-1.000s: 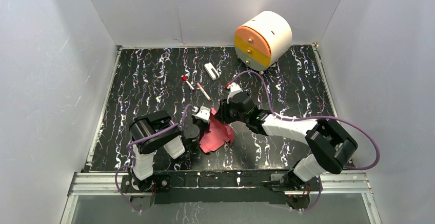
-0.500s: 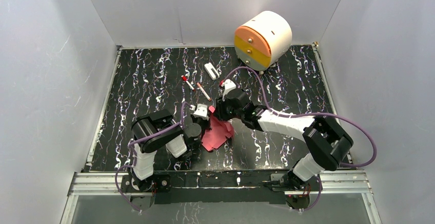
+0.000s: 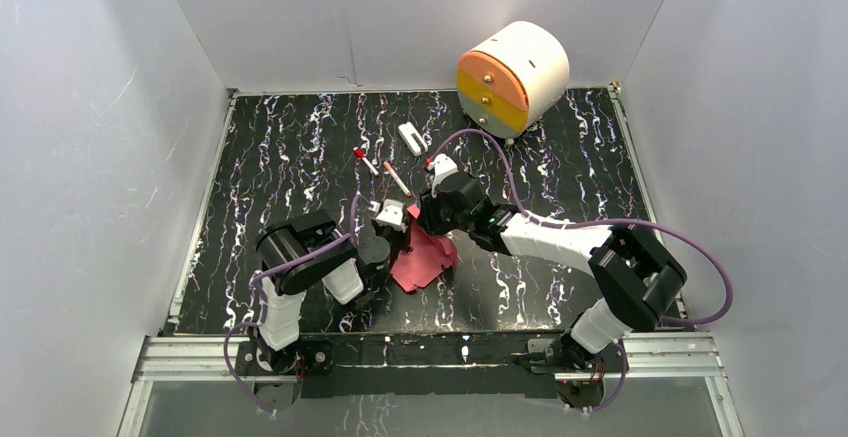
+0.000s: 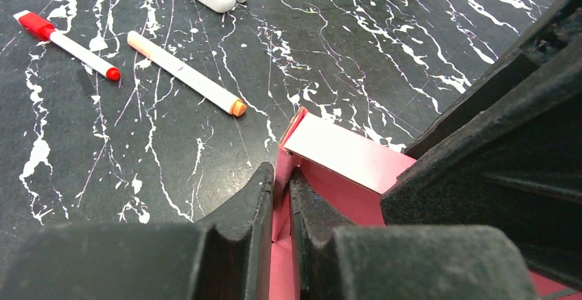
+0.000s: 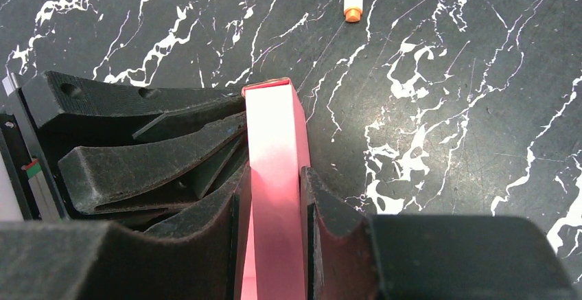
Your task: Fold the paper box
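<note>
The paper box (image 3: 422,258) is pink-red card, partly folded, lying between the two arms near the table's middle. My left gripper (image 3: 399,229) is shut on a thin upright flap of the box (image 4: 283,166); its fingertips (image 4: 264,183) pinch the card edge. My right gripper (image 3: 432,215) is shut across a narrow folded wall of the box (image 5: 274,135), one finger on each side (image 5: 312,190). Both grippers meet at the box's far end, the left fingers showing just left of the wall in the right wrist view.
A red-capped marker (image 3: 365,161) and an orange-tipped marker (image 3: 397,178) lie behind the box, with a small white case (image 3: 412,138) farther back. A round white drawer unit (image 3: 512,77) with orange and yellow fronts stands at the back right. White walls enclose the table.
The right gripper and the box's far end shifted slightly left and back. The left gripper moved along with it. Both grips are unchanged.
</note>
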Tool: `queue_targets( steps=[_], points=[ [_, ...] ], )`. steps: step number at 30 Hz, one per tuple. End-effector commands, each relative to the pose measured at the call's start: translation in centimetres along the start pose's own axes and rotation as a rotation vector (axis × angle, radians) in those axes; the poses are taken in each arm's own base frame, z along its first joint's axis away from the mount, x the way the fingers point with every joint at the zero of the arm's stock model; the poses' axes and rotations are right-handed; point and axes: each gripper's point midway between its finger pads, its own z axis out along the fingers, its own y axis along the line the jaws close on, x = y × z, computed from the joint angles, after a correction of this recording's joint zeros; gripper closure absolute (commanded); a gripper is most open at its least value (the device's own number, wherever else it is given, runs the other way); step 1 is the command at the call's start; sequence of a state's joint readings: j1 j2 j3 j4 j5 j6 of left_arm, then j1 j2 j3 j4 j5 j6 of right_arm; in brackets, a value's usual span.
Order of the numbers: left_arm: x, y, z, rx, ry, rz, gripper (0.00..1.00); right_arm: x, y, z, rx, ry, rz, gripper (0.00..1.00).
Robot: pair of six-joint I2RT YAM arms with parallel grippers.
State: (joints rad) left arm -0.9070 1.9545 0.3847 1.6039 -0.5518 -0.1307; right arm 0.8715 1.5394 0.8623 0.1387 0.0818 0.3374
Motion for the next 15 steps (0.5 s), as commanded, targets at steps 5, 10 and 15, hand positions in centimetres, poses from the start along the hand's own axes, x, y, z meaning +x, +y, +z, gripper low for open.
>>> queue_targets(
  steps=[5,10,15],
  points=[
    [-3.2,0.1,-0.1,0.032,-0.130,-0.056,0.94,-2.5,2.7,-1.7,-0.080,-0.059,-0.044,0.69],
    [-3.3,1.7,0.1,-0.066,-0.140,-0.075,0.98,-2.4,3.0,-1.7,-0.088,-0.058,-0.067,0.70],
    [-3.2,2.5,0.7,-0.139,-0.151,-0.079,1.00,-0.9,3.8,-1.2,-0.106,-0.016,-0.064,0.72]
  ],
)
